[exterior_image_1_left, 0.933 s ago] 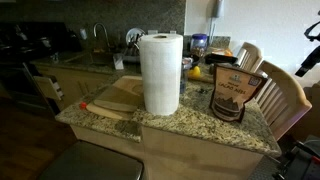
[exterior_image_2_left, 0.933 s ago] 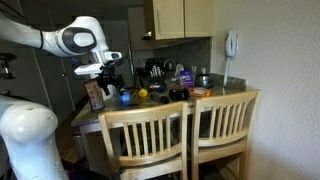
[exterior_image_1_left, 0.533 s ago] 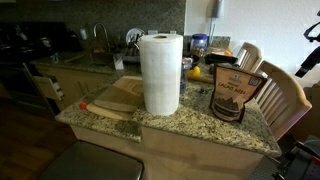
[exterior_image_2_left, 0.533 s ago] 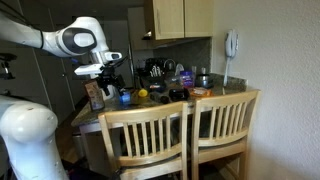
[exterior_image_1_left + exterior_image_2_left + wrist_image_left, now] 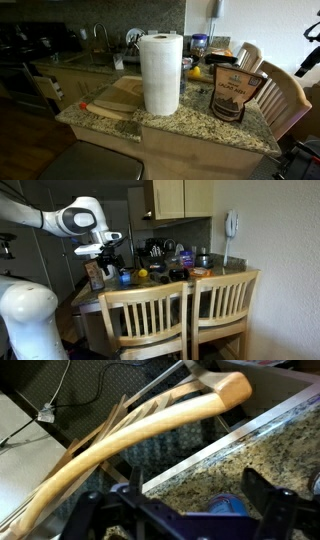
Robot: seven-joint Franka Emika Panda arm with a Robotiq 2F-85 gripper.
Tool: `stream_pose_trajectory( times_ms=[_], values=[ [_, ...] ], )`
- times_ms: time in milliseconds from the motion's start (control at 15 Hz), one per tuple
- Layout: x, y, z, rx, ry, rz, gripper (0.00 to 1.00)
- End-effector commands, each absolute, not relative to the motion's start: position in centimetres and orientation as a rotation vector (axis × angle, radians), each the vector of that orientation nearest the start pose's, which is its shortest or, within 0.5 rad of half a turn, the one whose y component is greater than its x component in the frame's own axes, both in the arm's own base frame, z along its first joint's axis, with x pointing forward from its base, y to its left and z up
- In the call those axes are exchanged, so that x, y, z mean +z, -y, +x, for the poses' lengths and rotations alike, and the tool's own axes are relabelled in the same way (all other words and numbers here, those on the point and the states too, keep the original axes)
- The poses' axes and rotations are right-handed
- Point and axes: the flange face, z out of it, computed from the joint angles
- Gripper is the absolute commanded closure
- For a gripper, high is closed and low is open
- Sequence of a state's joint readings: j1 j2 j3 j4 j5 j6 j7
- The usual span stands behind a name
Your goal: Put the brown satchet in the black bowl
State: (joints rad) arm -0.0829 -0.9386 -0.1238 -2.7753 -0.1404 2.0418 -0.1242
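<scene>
The brown satchet stands upright on the granite counter, right of the paper-towel roll; it also shows in an exterior view. The black bowl sits further along the counter, apart from the satchet. My gripper hangs above the counter's end, beside the satchet and over a small blue cup. In the wrist view the gripper is open and empty, with the blue cup below, between the fingers. The satchet and bowl are out of the wrist view.
A tall paper-towel roll and a wooden cutting board stand on the counter. Two wooden chairs sit against the counter's edge; a chair rail crosses the wrist view. A yellow item and jars lie near the bowl.
</scene>
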Motion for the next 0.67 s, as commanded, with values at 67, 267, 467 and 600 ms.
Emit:
stream_pose_trajectory(
  times_ms=[67, 267, 467, 600],
  values=[
    [52.1, 1.7, 31.4, -0.614, 0.122, -3.214, 0.00],
    [56.9, -4.2, 33.9, -0.922, 0.222, -3.209, 0.00],
    [58.1, -5.6, 33.0, -1.034, 0.256, -3.186, 0.00],
    [59.6, -7.7, 33.9, -1.123, 0.298, -3.172, 0.00]
  ],
)
